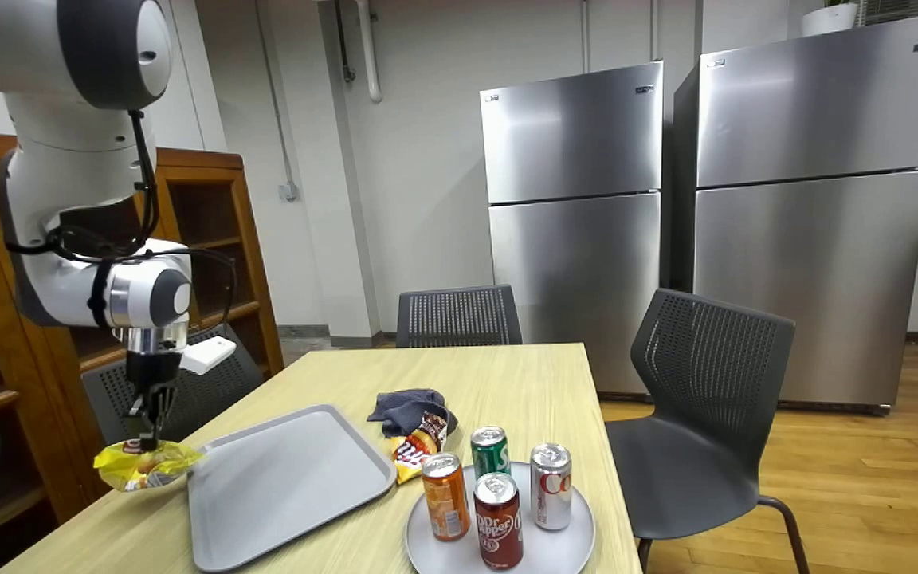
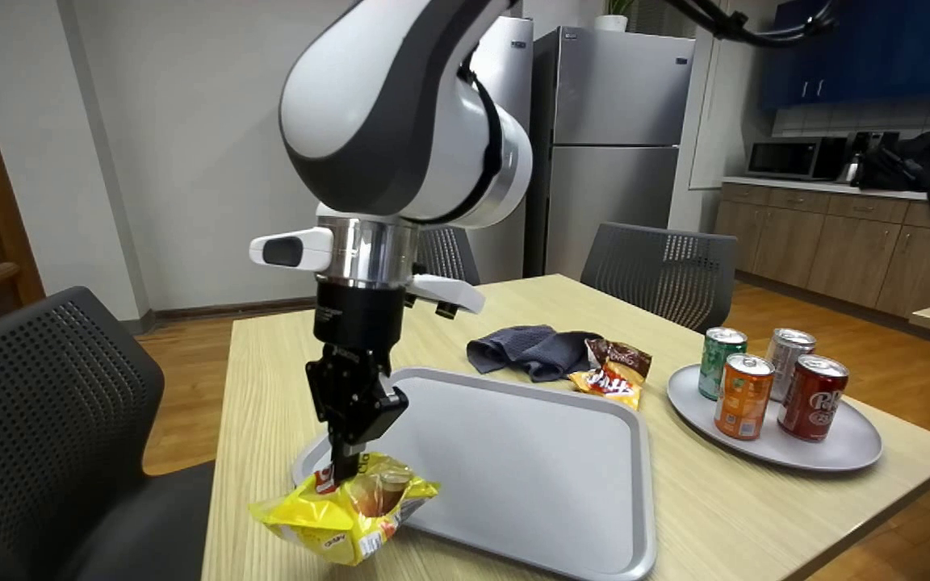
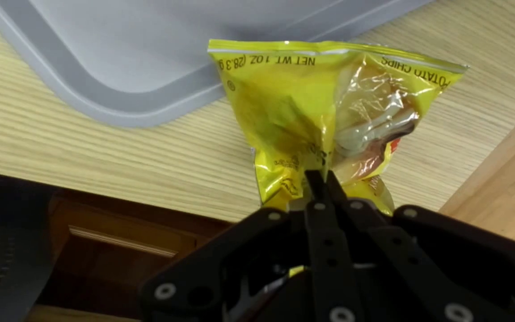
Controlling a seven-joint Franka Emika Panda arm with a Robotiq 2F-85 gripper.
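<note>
My gripper (image 1: 148, 441) is shut on a yellow potato chip bag (image 1: 152, 472), pinching its middle so the film creases. In an exterior view the gripper (image 2: 341, 476) points down onto the bag (image 2: 352, 520). In the wrist view the black fingertips (image 3: 322, 178) are close together on the bag (image 3: 275, 103), and its sealed top edge overlaps the grey tray's rim. The bag is beside the near corner of the grey tray (image 1: 284, 470), close to the table's edge. The tray (image 2: 513, 468) holds nothing. I cannot tell whether the bag touches the table.
A round plate (image 1: 539, 550) carries several soda cans, including an orange can (image 1: 446, 498) and a silver can (image 1: 551, 488). A dark cloth (image 2: 529, 351) and an orange-brown snack bag (image 2: 614, 375) lie behind the tray. Chairs (image 1: 706, 414) surround the wooden table (image 1: 507, 383).
</note>
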